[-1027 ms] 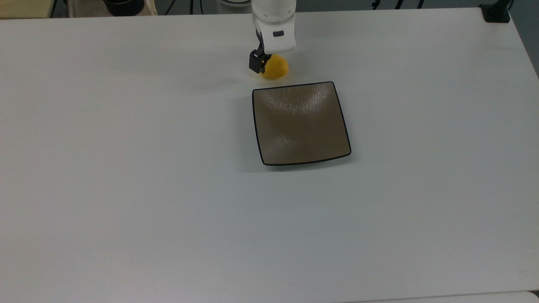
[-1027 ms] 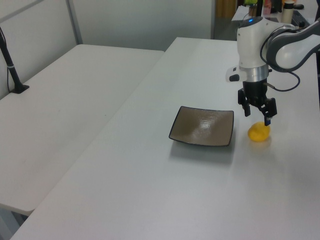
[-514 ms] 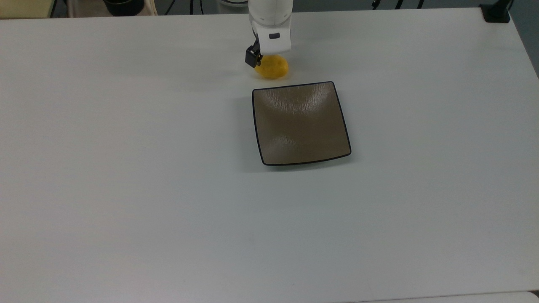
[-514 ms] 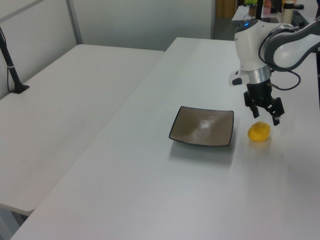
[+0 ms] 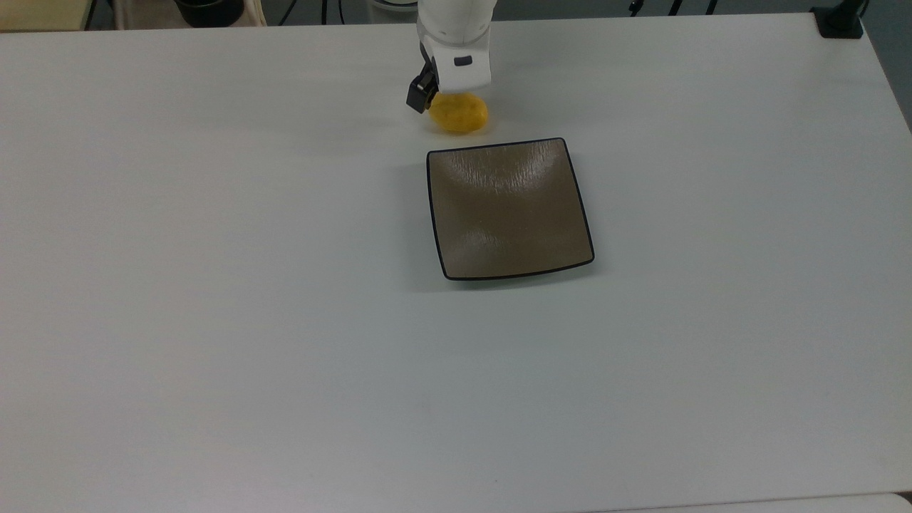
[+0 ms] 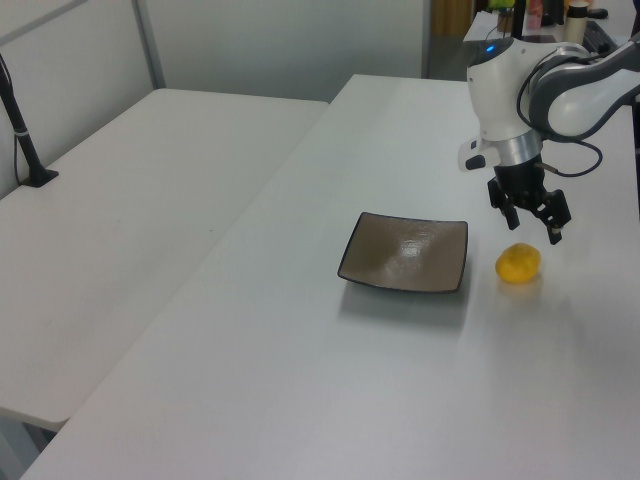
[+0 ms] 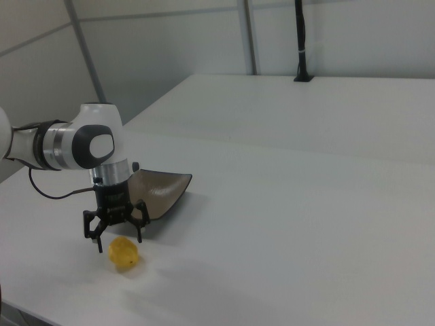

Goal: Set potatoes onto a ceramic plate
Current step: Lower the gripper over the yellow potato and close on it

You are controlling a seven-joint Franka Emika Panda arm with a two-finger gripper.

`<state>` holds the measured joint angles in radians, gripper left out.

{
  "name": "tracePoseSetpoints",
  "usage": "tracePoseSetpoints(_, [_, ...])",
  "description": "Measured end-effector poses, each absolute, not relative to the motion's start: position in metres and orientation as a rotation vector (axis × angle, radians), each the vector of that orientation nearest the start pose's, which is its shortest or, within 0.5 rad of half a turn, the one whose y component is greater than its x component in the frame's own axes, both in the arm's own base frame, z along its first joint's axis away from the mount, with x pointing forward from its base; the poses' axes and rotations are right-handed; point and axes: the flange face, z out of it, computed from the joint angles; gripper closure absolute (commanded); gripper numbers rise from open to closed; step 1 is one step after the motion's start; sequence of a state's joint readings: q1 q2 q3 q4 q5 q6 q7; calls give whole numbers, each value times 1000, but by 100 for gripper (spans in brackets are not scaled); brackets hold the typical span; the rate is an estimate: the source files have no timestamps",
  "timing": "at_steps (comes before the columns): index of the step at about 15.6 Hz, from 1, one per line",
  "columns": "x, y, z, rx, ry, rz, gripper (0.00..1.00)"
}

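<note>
The yellow potato (image 5: 459,114) lies on the white table just beyond the far edge of the square grey-brown plate (image 5: 509,208), not touching it. My gripper (image 5: 445,96) hangs open a little above the potato, with nothing between its fingers. In the left view the gripper (image 6: 532,222) is above and slightly right of the potato (image 6: 518,263), which sits right of the plate (image 6: 405,252). In the right view the spread gripper (image 7: 114,231) hovers over the potato (image 7: 124,252), in front of the plate (image 7: 160,190). The plate holds nothing.
A black clamp base (image 5: 841,21) sits at the table's far right corner in the top view. A second white table (image 6: 150,180) with a black pole (image 6: 20,125) adjoins at the left view's left. Wide bare tabletop (image 5: 214,320) surrounds the plate.
The open gripper has turned and drifted slightly away from the plate. The potato stays on the table beside the plate.
</note>
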<state>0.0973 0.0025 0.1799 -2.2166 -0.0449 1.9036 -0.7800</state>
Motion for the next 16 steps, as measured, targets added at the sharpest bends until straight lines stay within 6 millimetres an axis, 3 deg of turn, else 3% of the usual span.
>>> tracePoseSetpoints(8, [479, 143, 324, -2605, -1633, 480, 0])
tracePoseSetpoints(16, [482, 162, 322, -2664, -1601, 394, 0])
